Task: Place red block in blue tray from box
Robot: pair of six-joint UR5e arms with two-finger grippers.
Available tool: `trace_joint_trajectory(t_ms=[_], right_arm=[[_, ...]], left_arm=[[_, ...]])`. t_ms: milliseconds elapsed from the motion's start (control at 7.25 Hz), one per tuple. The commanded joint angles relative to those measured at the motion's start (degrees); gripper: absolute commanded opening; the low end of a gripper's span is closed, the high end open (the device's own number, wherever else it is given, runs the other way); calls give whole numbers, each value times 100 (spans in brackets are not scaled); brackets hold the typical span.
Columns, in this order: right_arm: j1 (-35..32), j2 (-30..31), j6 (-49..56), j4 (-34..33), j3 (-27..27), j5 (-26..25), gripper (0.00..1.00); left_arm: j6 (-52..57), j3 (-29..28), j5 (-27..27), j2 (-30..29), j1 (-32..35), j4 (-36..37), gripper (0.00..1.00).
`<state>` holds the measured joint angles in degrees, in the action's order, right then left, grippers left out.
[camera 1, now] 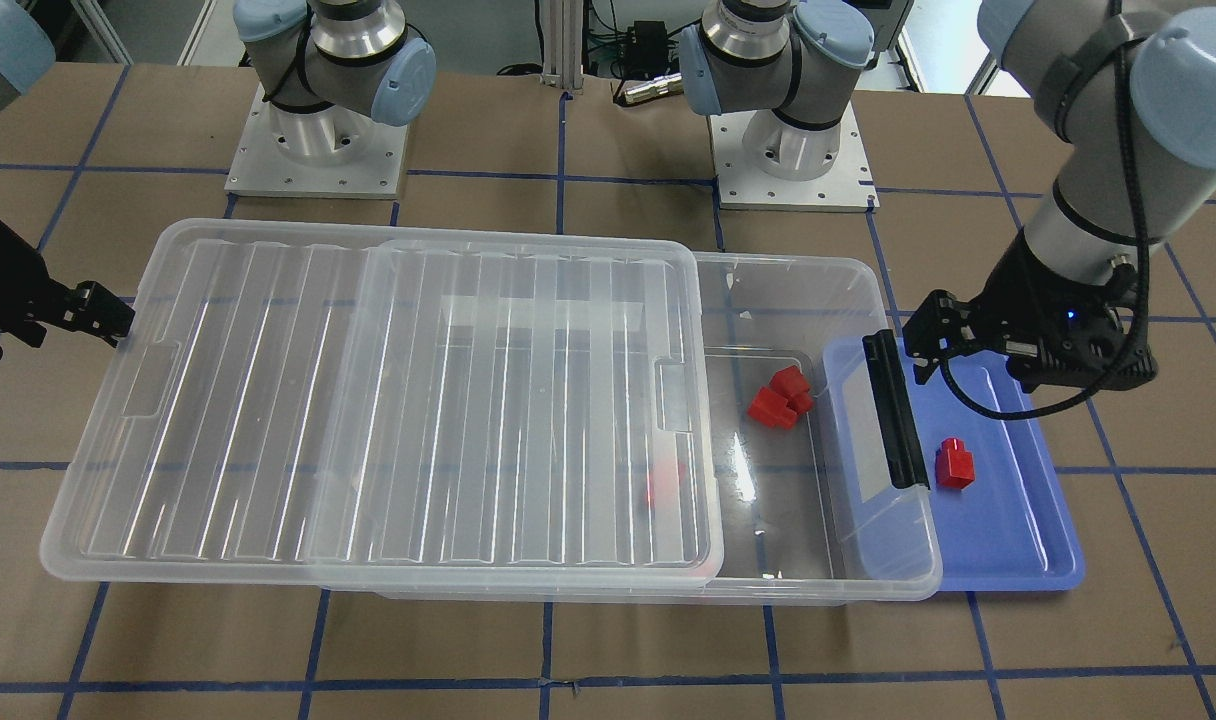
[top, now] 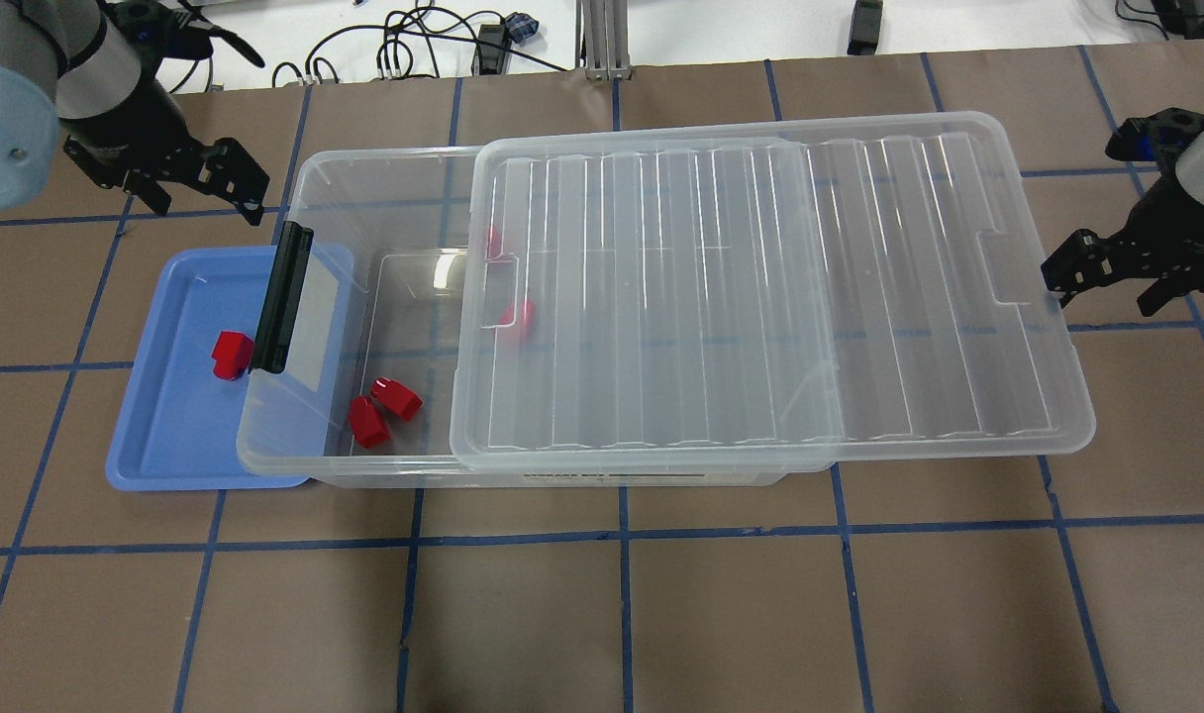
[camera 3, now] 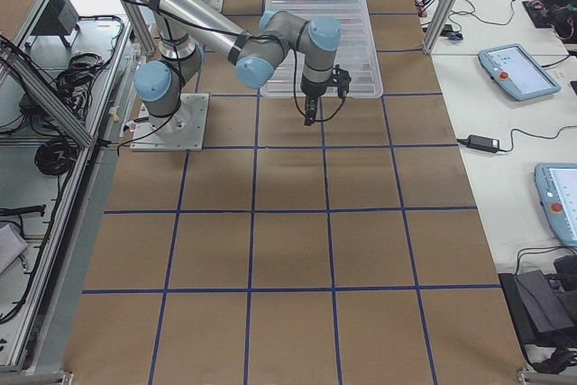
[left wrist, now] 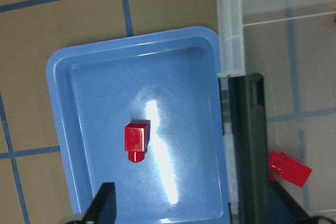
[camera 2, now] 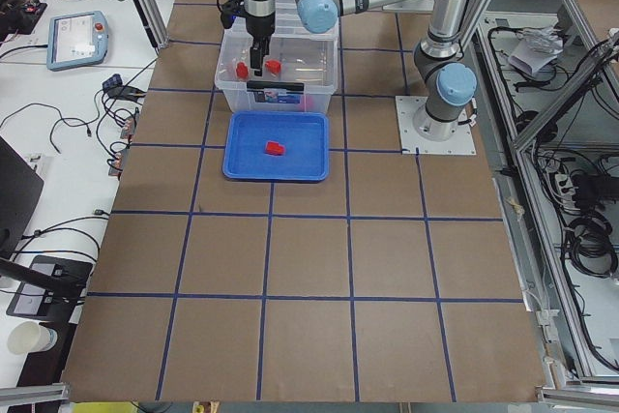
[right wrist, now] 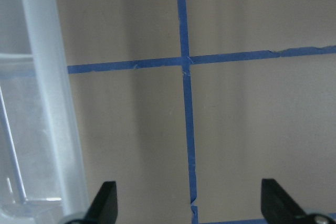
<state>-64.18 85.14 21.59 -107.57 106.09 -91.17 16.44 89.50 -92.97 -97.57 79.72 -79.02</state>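
Observation:
One red block (camera 1: pixel 955 464) lies on its side in the blue tray (camera 1: pixel 1018 530), beside the box's black latch (camera 1: pixel 893 410). It also shows in the overhead view (top: pixel 232 355) and the left wrist view (left wrist: pixel 136 141). The clear box (top: pixel 364 168) has its ribbed lid (top: pixel 760 297) slid toward my right side, so the tray end is uncovered. Two more red blocks (top: pixel 382 408) lie in the uncovered part. My left gripper (top: pixel 231 178) hangs open and empty above the tray's far edge. My right gripper (top: pixel 1077 267) is open and empty just off the lid's far end.
Two more red blocks (top: pixel 518 315) show faintly under the lid. The box's latch end overhangs the blue tray (top: pixel 166 436). The brown table (top: pixel 622 614) carries blue tape lines. Both arm bases (camera 1: pixel 318 150) stand behind the box.

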Motion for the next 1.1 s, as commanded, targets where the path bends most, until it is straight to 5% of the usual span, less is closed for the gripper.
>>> trace_joint_trajectory(t_ms=[0, 966], right_arm=[[-68, -6, -163, -9, 8, 12, 96], [-1420, 20, -1866, -238, 52, -94, 99]], left_arm=[[-1217, -126, 347, 141, 350, -482, 100], [-1627, -416, 25, 484, 879, -1072, 100]])
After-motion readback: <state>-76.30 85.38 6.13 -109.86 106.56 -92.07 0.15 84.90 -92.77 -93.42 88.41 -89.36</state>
